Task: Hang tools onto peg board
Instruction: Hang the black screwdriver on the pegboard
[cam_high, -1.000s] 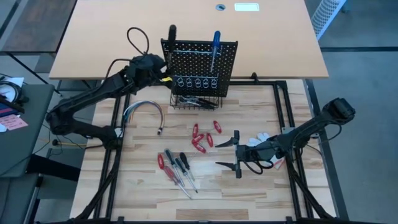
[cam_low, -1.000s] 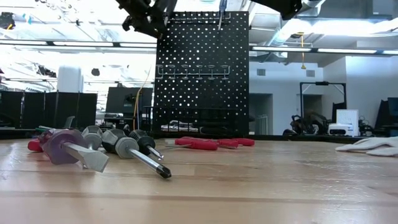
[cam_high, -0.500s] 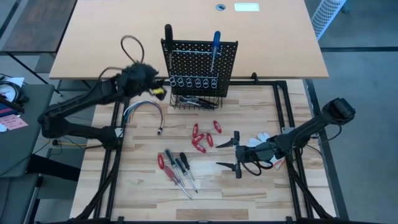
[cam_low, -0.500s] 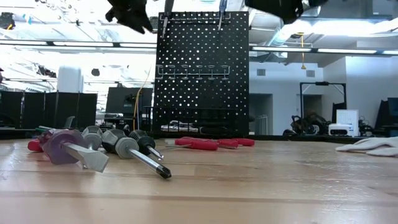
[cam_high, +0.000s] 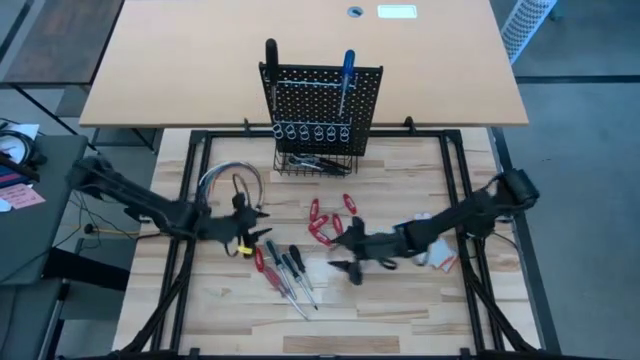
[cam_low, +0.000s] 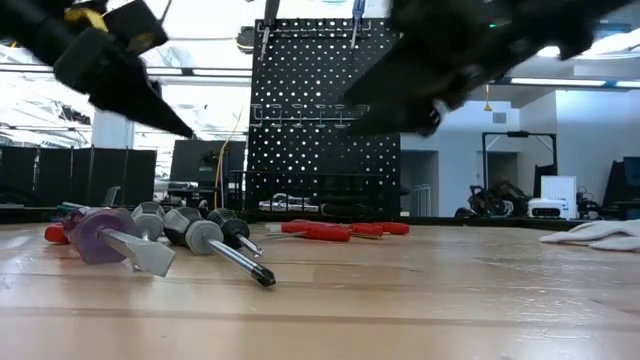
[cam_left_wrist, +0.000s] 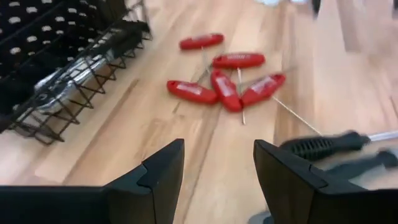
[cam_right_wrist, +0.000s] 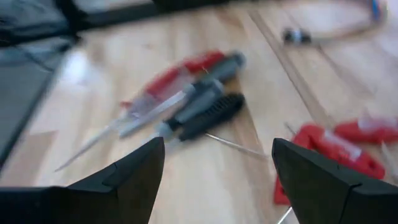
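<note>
High view: left gripper (cam_high: 252, 222) and right gripper (cam_high: 343, 252), both open and empty, are being lowered toward the screwdrivers (cam_high: 285, 269) for another pick.

1. High view: you look straight down on the whole table (cam_high: 420, 165), from far above.
2. Low view: you look level across the tabletop toward the peg board (cam_low: 325, 110) and the room behind.
3. Left wrist view: close, facing the red tools (cam_left_wrist: 224, 78) and basket (cam_left_wrist: 68, 74).
4. Right wrist view: close, facing the screwdrivers (cam_right_wrist: 186, 106); both wrist views share the red tools.
</note>
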